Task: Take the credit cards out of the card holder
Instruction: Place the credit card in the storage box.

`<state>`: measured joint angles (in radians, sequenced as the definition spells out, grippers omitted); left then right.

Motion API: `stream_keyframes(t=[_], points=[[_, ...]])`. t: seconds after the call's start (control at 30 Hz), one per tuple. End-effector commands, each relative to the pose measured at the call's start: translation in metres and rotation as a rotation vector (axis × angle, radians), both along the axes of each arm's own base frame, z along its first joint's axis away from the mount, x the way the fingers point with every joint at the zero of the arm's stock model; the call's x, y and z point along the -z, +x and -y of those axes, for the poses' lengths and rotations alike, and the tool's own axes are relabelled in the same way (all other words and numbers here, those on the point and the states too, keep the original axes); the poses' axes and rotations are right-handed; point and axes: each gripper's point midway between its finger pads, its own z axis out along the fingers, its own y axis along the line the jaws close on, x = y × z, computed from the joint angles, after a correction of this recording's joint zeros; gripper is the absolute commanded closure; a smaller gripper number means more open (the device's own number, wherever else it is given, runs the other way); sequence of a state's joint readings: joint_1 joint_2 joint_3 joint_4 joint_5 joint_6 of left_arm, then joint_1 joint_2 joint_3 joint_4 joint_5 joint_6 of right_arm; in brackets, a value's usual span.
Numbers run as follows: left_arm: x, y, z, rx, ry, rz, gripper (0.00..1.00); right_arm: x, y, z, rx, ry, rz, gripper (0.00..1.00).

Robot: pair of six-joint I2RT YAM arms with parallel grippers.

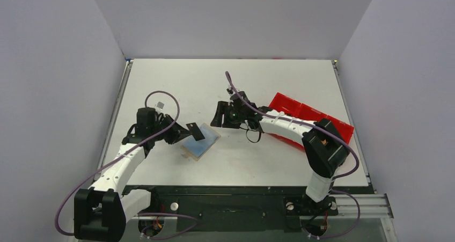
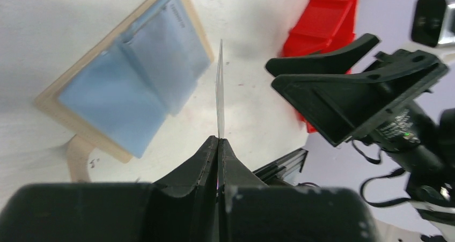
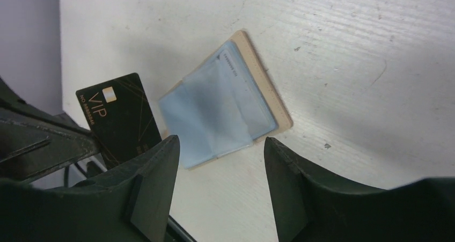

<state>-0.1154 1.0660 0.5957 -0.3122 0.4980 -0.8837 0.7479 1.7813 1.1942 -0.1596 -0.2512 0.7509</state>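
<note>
Top external: card holder (image 1: 201,144) lies open on counter (image 1: 268,81), light blue cards (image 3: 214,108) in pockets. Left hand (image 2: 219,143) clamps black VIP card (image 3: 120,118) beside holder. Right hand (image 3: 220,145) half-spread, empty.

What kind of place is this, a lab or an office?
Probably a robotics lab test cell: white table boxed in by plain walls, left arm and right arm bolted at its near edge, a red tray and card holder as props.

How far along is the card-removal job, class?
Done: the card holder lies open. In hand: the left claw pinches a black card, lifted clear of it. Left: a pale blue card seems to sit inside the holder; the right claw hangs open, empty.
</note>
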Motion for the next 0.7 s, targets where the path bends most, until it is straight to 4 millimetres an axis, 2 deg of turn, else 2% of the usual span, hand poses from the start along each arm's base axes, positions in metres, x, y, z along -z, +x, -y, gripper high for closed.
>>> stream_keyframes(t=[0.0,0.2,0.27,0.33,0.67], points=[[-0.064,0.026,0.016,0.040,-0.143,0.207,1.00,-0.075,0.005,-0.025,-0.048,0.298,0.112,0.44],[-0.099,0.038,0.028,0.079,-0.266,0.313,1.00,-0.107,0.004,-0.021,-0.048,0.496,0.105,0.44],[-0.106,0.040,0.032,0.092,-0.301,0.327,1.00,-0.120,0.006,-0.021,-0.052,0.568,0.120,0.44],[-0.113,0.041,0.034,0.104,-0.333,0.346,1.00,-0.124,0.005,-0.020,-0.056,0.604,0.110,0.44],[-0.115,0.043,0.040,0.129,-0.390,0.339,1.00,-0.139,-0.002,-0.025,-0.084,0.705,0.083,0.48]])
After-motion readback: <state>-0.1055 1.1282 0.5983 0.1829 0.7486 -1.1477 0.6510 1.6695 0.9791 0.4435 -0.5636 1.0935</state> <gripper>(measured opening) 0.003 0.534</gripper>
